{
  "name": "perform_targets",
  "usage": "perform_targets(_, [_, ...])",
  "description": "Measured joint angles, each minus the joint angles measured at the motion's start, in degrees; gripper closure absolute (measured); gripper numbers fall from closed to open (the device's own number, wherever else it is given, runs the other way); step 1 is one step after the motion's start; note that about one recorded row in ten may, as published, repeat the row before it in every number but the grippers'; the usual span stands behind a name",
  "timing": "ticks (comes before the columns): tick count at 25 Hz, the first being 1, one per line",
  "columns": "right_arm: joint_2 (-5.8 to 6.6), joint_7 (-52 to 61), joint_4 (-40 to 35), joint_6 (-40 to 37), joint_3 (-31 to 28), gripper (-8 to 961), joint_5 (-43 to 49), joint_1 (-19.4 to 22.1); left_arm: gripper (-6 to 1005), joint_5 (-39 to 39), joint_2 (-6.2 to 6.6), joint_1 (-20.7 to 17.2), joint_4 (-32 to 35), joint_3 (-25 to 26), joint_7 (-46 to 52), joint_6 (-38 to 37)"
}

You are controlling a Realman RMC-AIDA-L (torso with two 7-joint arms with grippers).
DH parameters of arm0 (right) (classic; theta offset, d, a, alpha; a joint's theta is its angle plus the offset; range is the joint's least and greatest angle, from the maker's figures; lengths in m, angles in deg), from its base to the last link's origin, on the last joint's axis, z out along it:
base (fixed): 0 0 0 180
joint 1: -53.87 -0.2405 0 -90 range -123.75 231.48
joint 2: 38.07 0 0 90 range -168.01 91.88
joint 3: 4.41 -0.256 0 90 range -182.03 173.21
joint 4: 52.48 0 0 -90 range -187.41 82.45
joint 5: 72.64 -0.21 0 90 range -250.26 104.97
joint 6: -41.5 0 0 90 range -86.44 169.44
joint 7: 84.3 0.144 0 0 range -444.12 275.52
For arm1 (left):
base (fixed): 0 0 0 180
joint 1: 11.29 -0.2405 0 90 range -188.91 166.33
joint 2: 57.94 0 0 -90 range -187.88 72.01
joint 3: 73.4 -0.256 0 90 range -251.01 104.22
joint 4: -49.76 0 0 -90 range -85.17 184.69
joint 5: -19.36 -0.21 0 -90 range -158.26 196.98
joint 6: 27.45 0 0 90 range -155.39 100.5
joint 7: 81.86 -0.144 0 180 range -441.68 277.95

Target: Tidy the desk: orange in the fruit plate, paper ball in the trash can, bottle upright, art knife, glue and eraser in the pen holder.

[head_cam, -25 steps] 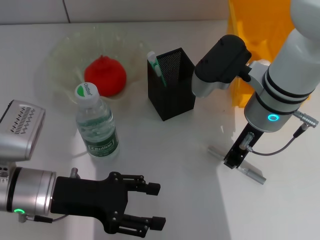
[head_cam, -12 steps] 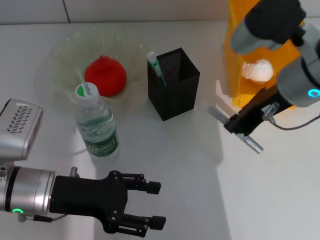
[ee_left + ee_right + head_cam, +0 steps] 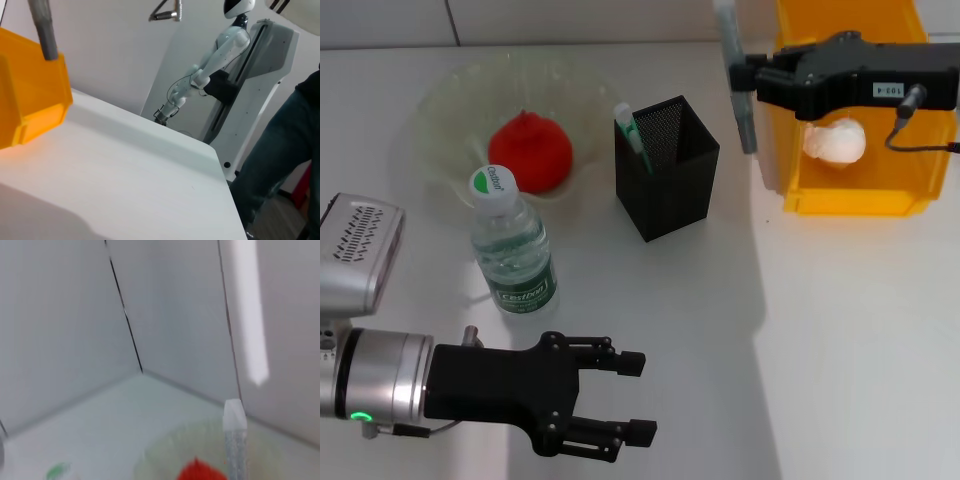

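The right gripper (image 3: 752,82) is up high beside the yellow trash can (image 3: 850,195), pinching the long grey art knife (image 3: 736,75) so it stands almost straight up. The black pen holder (image 3: 665,180) sits down and to the left of the knife, much nearer this arm. The left gripper (image 3: 620,400) waits low at the front with its fingers spread wide.

My left wrist camera looks out across the white tabletop (image 3: 125,170), which runs away from me to a far edge. Off to one side of my view sits the corner of an orange bin (image 3: 30,95), resting on the table. Above that bin a grey rod-like tool (image 3: 44,27) hangs upright, its lower end just over the bin's rim; I cannot tell from here what grips it. Beyond the table's far edge stands another white robot (image 3: 220,55) with a jointed arm on a grey stand. Near the edge of my view a person's leg in blue jeans (image 3: 280,155) shows beside the table.
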State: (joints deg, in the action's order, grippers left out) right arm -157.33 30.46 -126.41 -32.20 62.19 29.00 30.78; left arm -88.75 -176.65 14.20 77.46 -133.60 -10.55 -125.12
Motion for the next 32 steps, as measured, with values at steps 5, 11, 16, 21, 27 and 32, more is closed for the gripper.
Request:
perform_targets(5, [0.0, -11.92, 14.78, 1.91, -2.84, 830, -10.19, -5.18, 226, 0.01, 0.03, -0.1, 0.0, 0.14, -0.3, 0.03])
perform_targets(11, [-0.05, -27.24, 33.64, 5.5, -4.56, 829, -17.29, -13.13, 226, 0.0, 0.06, -0.15, -0.1, 0.3, -1.1, 0.12])
perform_targets(16, [-0.2, -30.52, 39.95, 7.92, -4.63, 803, -18.51, -16.73, 226, 0.0, -0.01, -0.18, -0.1, 0.36, -1.54, 0.35])
perform_targets(21, [-0.28, -31.34, 40.08, 7.53, -4.56, 695, -20.06, -16.09, 226, 0.0, -0.02, -0.18, -0.1, 0.41, -1.54, 0.41])
perform_targets(27, [0.16, -34.61, 38.68, -0.5, -4.77, 520, -25.33, -11.34, 226, 0.12, 0.03, -0.35, -0.1, 0.49, -1.54, -0.21])
perform_targets(32, [2.38, -35.98, 33.47, -16.82, -4.88, 398, -25.54, -3.77, 226, 0.67, 0.25, -1.07, -0.04, 0.57, -1.29, -1.16])
